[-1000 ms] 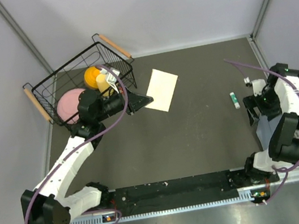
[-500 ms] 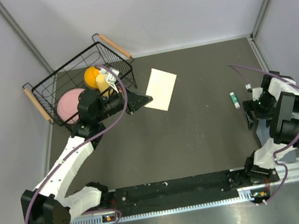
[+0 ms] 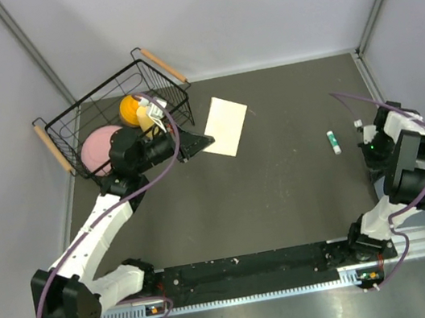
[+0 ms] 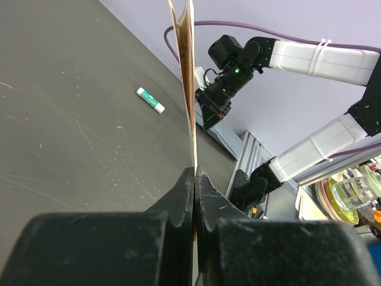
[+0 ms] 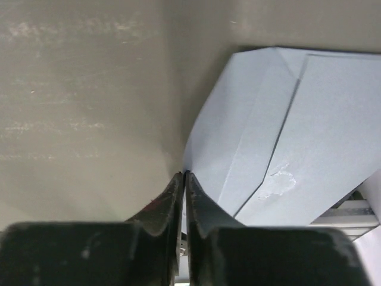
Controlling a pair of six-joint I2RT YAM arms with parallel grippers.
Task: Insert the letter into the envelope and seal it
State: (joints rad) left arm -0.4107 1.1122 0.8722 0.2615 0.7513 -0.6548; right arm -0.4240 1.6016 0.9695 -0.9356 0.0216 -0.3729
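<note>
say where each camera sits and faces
Top external: overhead, facing down at the dark table; left arm and right arm show.
Left wrist: along the left gripper, shut on the cream card, facing the right arm.
Right wrist: along the right gripper pinching the blue-grey paper envelope.
Top and left wrist share the white-and-green glue stick.

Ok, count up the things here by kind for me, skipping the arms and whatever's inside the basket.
cream letter: 1
blue-grey envelope: 1
glue stick: 1
wire basket: 1
Total: 4
</note>
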